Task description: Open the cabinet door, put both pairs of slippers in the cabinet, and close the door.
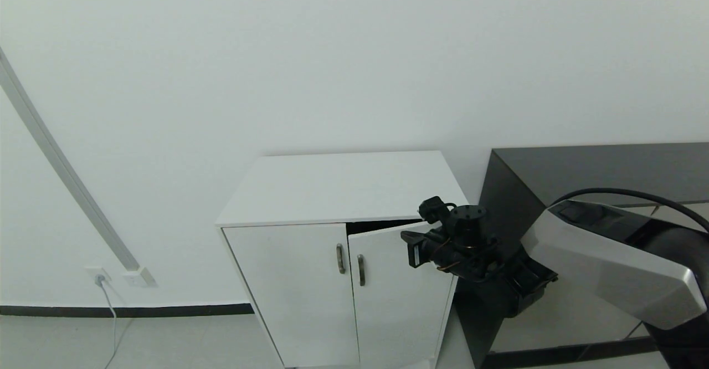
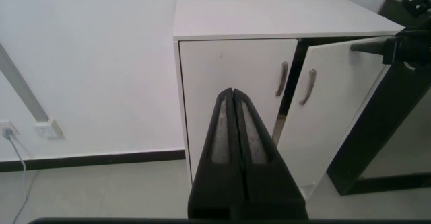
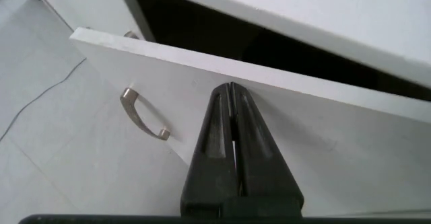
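1. The cabinet [image 1: 332, 189] is a low white unit with a flat top and two front doors. It stands on the floor against the white wall [image 1: 354, 53].
2. Its left door [image 1: 288, 286] is shut flush. Its right door [image 1: 396, 302] is swung out a little, leaving a dark gap under the top panel.
3. Each door has a slim metal handle beside the centre seam: the left handle [image 1: 340, 258] and the right handle [image 1: 361, 270].
4. The right claw [image 3: 232, 89] has its fingers pressed together, with the tip at the upper edge of the right door.
5. The left claw [image 2: 233, 93] also has its fingers together, holding nothing, and hangs in front of the cabinet, well apart from it.
6. A black surface [image 1: 598, 169] stands just beside the cabinet on the robot's right.
7. A pale cable duct [image 1: 61, 164] slants down the wall to a socket [image 1: 99, 276], and a cable [image 1: 112, 311] drops from it to the grey floor [image 1: 166, 341].
8. A black skirting strip [image 1: 127, 309] runs along the foot of the wall.
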Tool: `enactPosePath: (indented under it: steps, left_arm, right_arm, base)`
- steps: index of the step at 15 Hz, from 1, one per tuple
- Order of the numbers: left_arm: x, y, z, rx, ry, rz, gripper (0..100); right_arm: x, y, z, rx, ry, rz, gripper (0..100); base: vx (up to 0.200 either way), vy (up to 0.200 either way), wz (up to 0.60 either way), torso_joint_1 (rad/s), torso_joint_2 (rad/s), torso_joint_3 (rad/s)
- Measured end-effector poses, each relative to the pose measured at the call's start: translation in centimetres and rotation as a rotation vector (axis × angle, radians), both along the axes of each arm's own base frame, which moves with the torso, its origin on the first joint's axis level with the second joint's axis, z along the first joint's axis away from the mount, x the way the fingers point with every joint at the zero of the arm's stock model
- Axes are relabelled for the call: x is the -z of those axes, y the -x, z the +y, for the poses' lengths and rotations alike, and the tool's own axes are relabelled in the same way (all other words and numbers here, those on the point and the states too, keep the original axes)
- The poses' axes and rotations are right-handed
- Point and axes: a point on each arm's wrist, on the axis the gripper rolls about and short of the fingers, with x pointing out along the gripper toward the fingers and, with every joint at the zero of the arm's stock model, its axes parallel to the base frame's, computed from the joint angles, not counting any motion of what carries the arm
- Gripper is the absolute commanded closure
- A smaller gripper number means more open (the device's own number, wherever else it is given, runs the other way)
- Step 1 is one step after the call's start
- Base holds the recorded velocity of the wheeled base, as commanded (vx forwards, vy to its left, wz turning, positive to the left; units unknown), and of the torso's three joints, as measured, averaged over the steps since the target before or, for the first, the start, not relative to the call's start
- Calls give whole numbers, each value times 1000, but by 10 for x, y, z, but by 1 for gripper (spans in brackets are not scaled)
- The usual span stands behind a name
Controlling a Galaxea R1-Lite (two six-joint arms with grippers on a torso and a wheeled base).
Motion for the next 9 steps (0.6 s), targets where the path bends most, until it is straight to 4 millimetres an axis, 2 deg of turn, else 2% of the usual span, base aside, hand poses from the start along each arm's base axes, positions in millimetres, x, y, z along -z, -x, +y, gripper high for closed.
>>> enactPosePath:
  steps: [9]
  left_arm:
    - [0,0,0,0,0,0,100]
  right_arm:
    - [2,-15,3,12,10,15,100]
  base:
    - [0,0,0,0,0,0]
